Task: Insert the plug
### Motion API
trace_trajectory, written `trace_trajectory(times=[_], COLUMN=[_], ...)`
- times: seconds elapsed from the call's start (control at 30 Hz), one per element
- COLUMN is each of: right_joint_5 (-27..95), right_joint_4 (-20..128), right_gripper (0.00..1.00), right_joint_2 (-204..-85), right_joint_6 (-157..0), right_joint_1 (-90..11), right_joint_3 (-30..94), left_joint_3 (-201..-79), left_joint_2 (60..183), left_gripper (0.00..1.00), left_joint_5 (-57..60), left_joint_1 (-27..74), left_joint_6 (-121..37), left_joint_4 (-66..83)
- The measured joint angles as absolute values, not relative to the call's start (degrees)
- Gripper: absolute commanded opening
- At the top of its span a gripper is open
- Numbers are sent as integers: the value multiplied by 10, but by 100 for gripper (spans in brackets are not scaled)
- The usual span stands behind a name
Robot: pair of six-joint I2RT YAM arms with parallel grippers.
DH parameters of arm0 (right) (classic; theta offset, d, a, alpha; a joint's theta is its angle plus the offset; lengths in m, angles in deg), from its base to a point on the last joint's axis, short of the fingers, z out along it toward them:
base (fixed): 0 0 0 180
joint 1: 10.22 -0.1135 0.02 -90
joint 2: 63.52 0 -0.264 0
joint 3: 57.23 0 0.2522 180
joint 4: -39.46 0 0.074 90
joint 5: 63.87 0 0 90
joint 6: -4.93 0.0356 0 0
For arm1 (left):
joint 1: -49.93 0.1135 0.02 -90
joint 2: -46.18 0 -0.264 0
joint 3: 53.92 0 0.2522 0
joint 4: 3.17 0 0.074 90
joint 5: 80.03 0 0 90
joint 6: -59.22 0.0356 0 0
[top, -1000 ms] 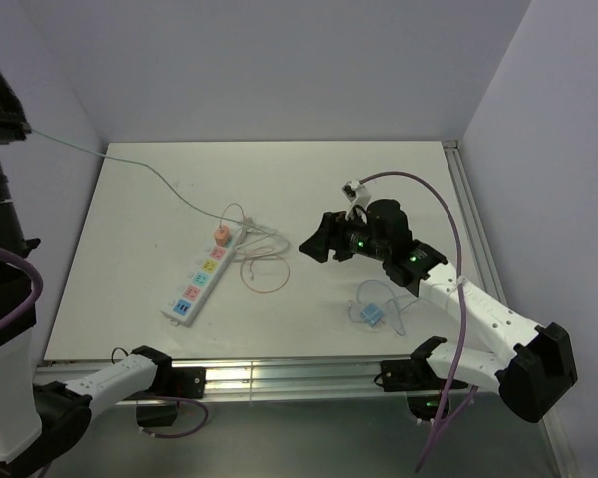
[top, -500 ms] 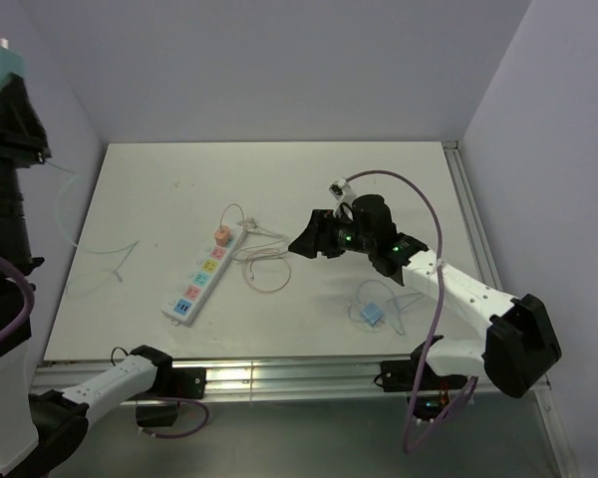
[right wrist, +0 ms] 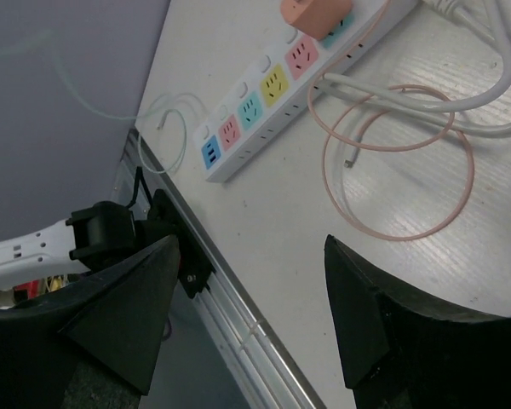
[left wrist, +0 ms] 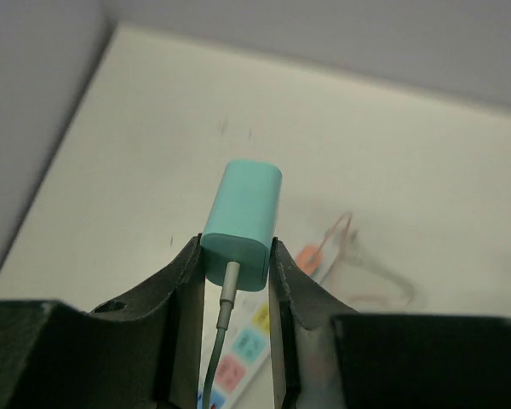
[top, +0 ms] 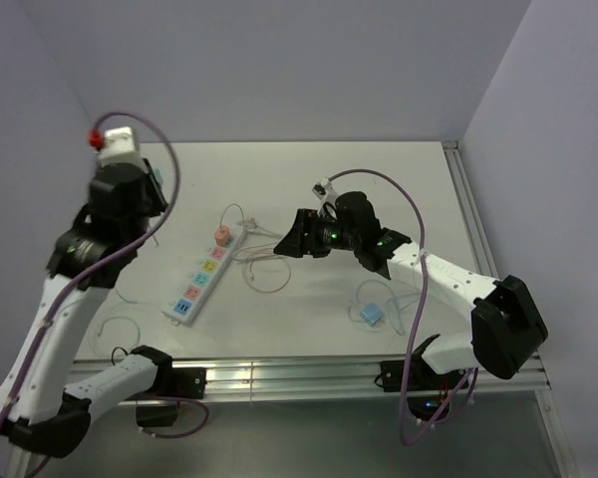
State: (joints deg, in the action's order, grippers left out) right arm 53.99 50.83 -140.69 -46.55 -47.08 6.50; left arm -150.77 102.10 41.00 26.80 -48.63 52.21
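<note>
Gripping teal charger plug (left wrist: 241, 223) by its sides, left gripper (left wrist: 236, 256) was clamped on it, cable trailing out back, guessing so prong end faced forward for pushing in. Plug was up in air, left of power strip (top: 204, 274). Right gripper (top: 297, 239) hung wide apart, empty, near strip's cord, probably to steady it.

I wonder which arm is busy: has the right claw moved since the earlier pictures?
Yes. In the top view the right claw has slid left, closer to the power strip, which has not moved.
</note>
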Motion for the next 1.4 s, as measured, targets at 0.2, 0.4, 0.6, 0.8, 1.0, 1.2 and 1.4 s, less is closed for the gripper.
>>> trace_trajectory(times=[0.2,0.4,0.6,0.8,1.0,1.2,1.4], right_joint_5=[534,526,516,506,501,502,504], right_joint_4=[517,519,530,542,543,545,545], right_gripper=[75,75,75,76,76,76,76], right_joint_2=[-1406,-1402,-1396,-1370,-1361,-1361,-1361], right_joint_6=[-472,-479,-495,-511,-519,-525,-532], right_joint_1=[-471,-471,-471,-468,-459,-456,-451], right_joint_3=[65,63,57,48,37,30,27], left_joint_3=[-1373,-1367,-1364,-1356,-1366,-1391,-1408], left_joint_2=[1103,1163,1216,1291,1308,1327,1353], left_gripper=[0,0,0,0,0,0,0], left_joint_5=[329,227,152,109,125,165,188], left_joint_1=[296,303,303,304,303,289,273], left_joint_6=[-525,-525,-519,-512,-500,-476,-448], left_joint_4=[589,615,611,610,621,622,624])
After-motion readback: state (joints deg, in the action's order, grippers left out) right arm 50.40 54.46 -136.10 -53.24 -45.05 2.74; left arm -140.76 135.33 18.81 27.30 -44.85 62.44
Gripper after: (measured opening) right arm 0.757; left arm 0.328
